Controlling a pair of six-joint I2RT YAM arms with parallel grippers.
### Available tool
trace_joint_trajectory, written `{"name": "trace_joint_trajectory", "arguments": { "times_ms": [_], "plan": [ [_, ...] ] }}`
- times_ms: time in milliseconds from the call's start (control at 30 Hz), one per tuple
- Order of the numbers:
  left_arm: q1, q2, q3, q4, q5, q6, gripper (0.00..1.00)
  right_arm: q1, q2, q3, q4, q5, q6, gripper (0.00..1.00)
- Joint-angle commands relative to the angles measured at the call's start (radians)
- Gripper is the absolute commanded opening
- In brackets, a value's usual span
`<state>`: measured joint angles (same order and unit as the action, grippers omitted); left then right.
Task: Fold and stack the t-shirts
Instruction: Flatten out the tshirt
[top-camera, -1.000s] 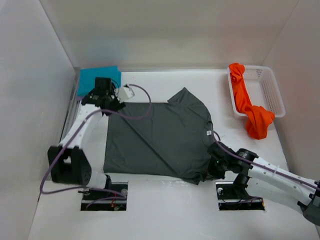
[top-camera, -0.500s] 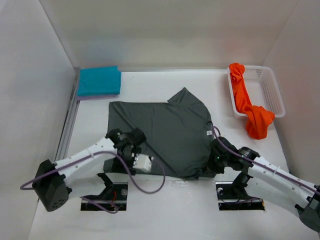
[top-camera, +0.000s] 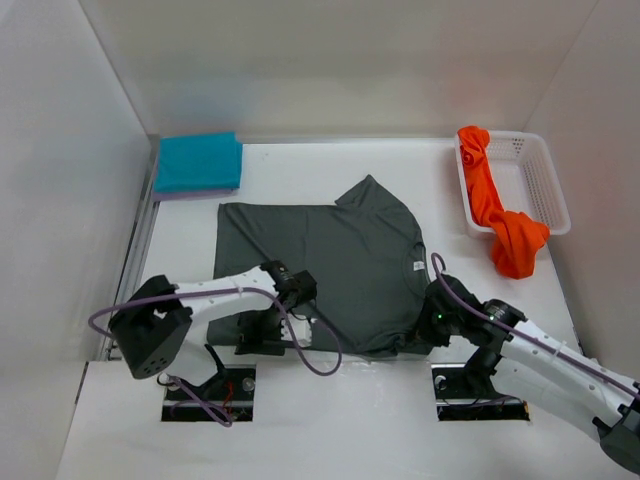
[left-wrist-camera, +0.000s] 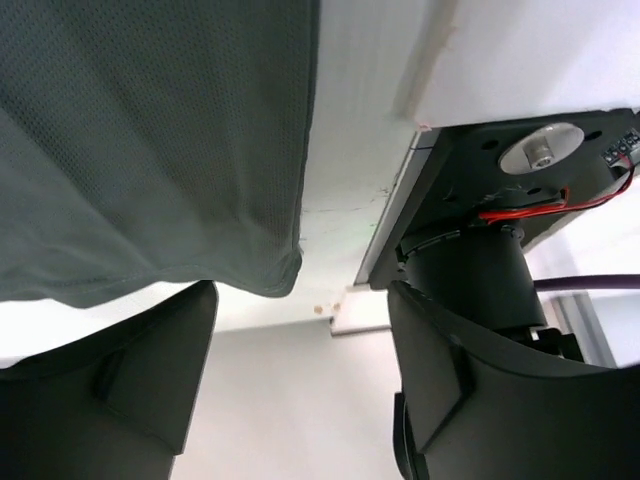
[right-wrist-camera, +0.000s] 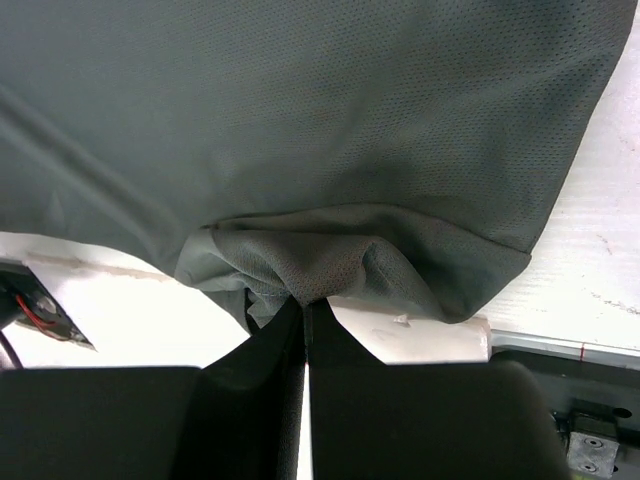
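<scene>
Left gripper, jaws released, has swung back to the dark grey t-shirt; right gripper clenches its hem.

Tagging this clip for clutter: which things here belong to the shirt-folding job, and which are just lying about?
Belong to the job:
grey shirt, spread on the table
teal shirt, folded, far left
purple shirt, folded under the teal one
orange shirt, hanging out of the basket

Just lying about:
white basket
</scene>
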<state>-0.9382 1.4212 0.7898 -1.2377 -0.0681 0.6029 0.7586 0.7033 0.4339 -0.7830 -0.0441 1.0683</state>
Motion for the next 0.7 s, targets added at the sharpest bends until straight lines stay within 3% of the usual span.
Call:
{"name": "trace_joint_trajectory", "arguments": {
  "times_ms": [0, 133, 300, 400, 533, 600, 667],
  "plan": [
    [-0.026, 0.074, 0.064, -0.014, -0.045, -0.092, 0.65, -0.009, -0.013, 0.003, 0.030, 0.026, -0.007, 0.04],
    [-0.015, 0.097, 0.143, 0.072, -0.194, -0.080, 0.64, -0.006, -0.027, 0.009, 0.016, 0.029, 0.008, 0.04],
    [0.087, 0.067, 0.120, 0.167, -0.090, -0.248, 0.66, -0.006, -0.024, 0.000, 0.014, 0.027, 0.024, 0.04],
    [0.150, 0.059, 0.106, 0.199, -0.079, -0.247, 0.66, -0.005, -0.019, -0.001, 0.017, 0.027, 0.025, 0.05],
    [0.074, 0.133, 0.088, 0.218, -0.105, -0.200, 0.65, -0.012, -0.027, 0.011, 0.007, 0.023, 0.015, 0.06],
    [0.066, 0.148, 0.103, 0.225, -0.101, -0.204, 0.64, -0.011, -0.031, 0.020, -0.007, 0.013, 0.018, 0.15],
    [0.091, 0.136, 0.133, 0.205, -0.069, -0.193, 0.64, 0.003, -0.034, 0.028, -0.028, -0.002, 0.016, 0.34]
  ]
}}
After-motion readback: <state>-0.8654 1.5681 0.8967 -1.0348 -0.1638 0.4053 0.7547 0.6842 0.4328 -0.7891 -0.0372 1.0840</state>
